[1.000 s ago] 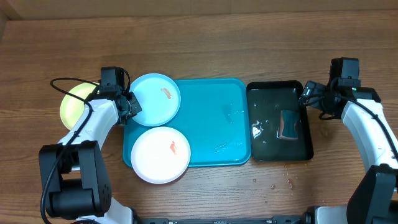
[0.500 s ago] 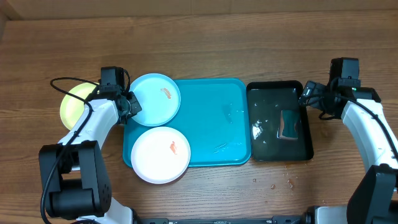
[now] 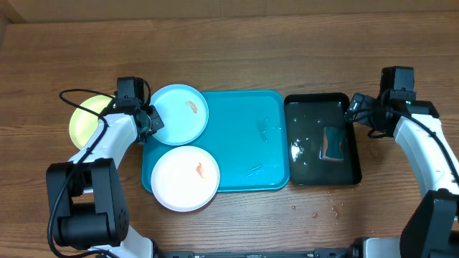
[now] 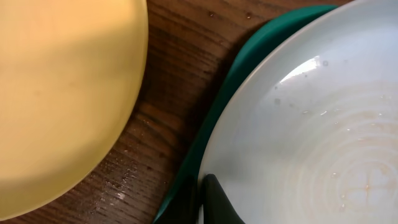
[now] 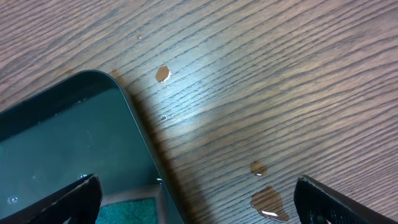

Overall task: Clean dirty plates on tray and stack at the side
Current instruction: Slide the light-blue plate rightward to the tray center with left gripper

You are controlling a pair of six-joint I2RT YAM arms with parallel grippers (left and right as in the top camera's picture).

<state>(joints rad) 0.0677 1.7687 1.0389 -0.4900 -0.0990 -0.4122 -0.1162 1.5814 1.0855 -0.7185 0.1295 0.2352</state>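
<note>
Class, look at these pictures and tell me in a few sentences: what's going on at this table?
Two robot arms are working on dirty plates. The left gripper is at the rim of the blue plate at the tray's left end and grips it. That plate and the white plate both carry orange smears. The yellow plate lies on the table, left of the tray. The right gripper hovers open over a corner of the black tray, where a sponge lies in water.
</note>
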